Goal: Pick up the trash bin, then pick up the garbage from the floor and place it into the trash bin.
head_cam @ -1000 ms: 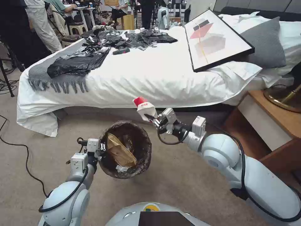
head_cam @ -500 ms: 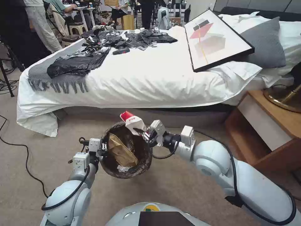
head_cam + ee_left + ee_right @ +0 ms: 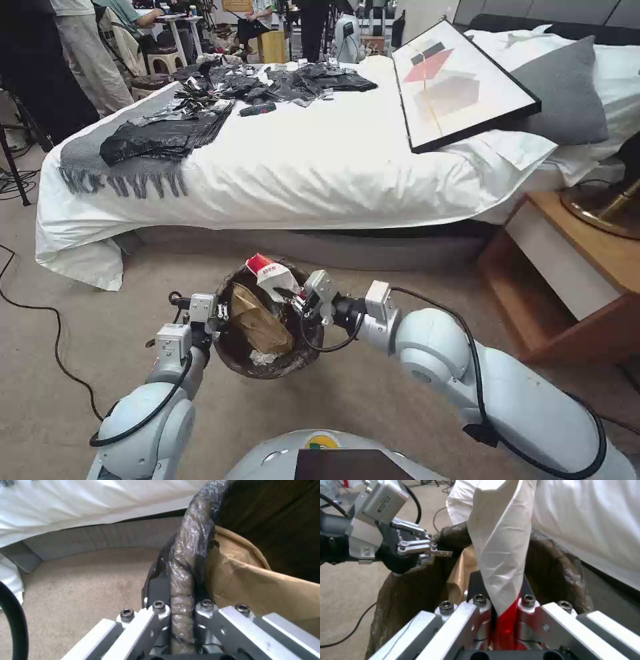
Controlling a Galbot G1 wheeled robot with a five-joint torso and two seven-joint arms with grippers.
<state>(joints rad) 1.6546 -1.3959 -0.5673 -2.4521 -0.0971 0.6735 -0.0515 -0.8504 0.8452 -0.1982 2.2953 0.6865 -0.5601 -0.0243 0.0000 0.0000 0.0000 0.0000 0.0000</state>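
One trash bin [image 3: 303,347], held off the carpet [image 3: 80,333] by the L gripper [image 3: 219,315], which is clamped on the bin's bag-wrapped left rim; its mouth tilts up twd the camera w/ one brown paper bag [image 3: 257,325] and a bit of white tissue [image 3: 261,358] inside. R gripper [image 3: 293,298] pinches one flattened red-white paper cup [image 3: 268,273] over the bin's far-right rim. The cup's long axis slants up and to the left, red end uppermost, just near of the bed [image 3: 320,167].

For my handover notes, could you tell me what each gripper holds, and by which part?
Left gripper clamps the trash bin by its bag-covered rim; right gripper pinches the flattened paper cup at one end.
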